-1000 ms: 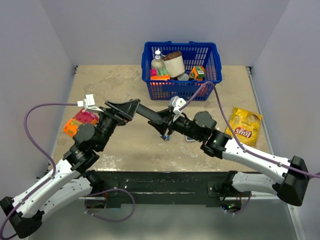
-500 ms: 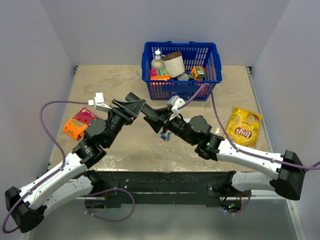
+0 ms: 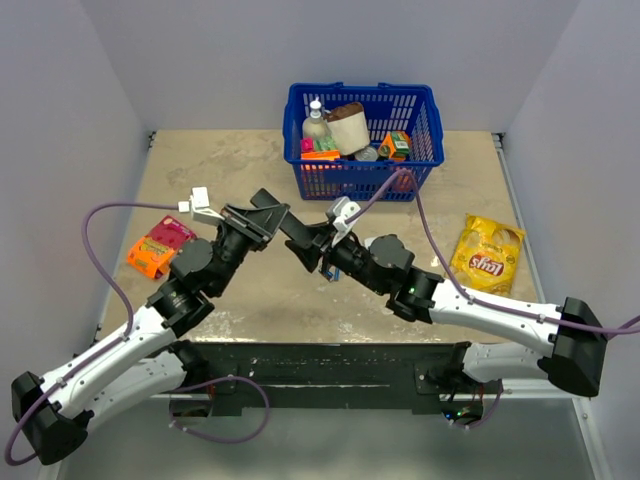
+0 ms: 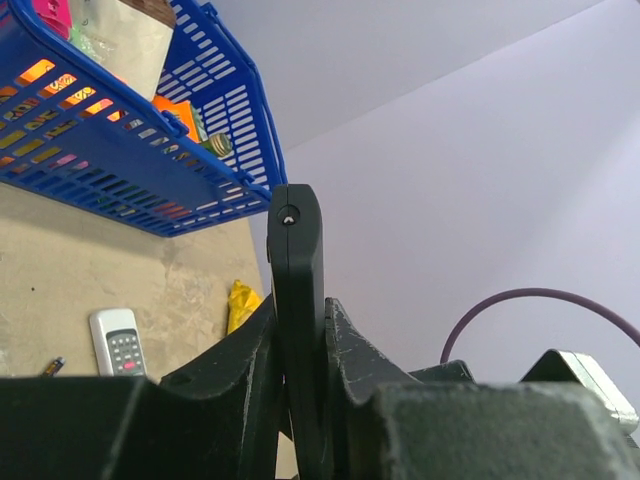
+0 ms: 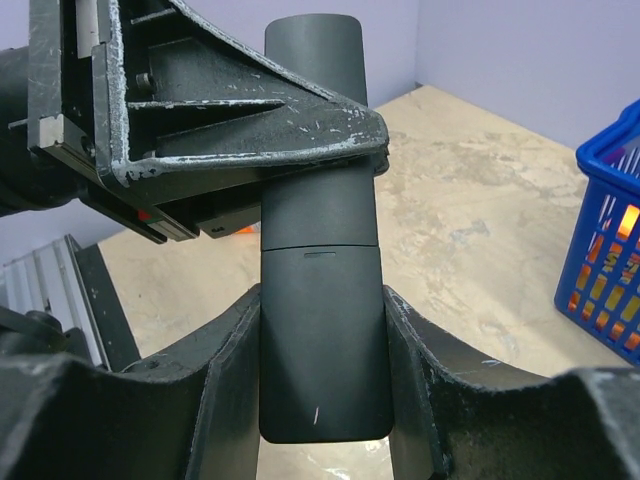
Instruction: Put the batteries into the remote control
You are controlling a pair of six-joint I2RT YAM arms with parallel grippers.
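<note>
Your left gripper (image 4: 300, 345) clamped the remote control (image 5: 318, 215) across its thickness — your right gripper (image 5: 322, 305) held its width.

The remote control (image 5: 320, 360), a long, slim, all-black bar with its back cover seated along a thin seam, hangs in the air, clamped edge-on by the left gripper (image 4: 298, 315) and flat by the right gripper (image 5: 322, 310). Small blue batteries (image 3: 327, 268) lie on the table (image 3: 255, 292) just below.
</note>
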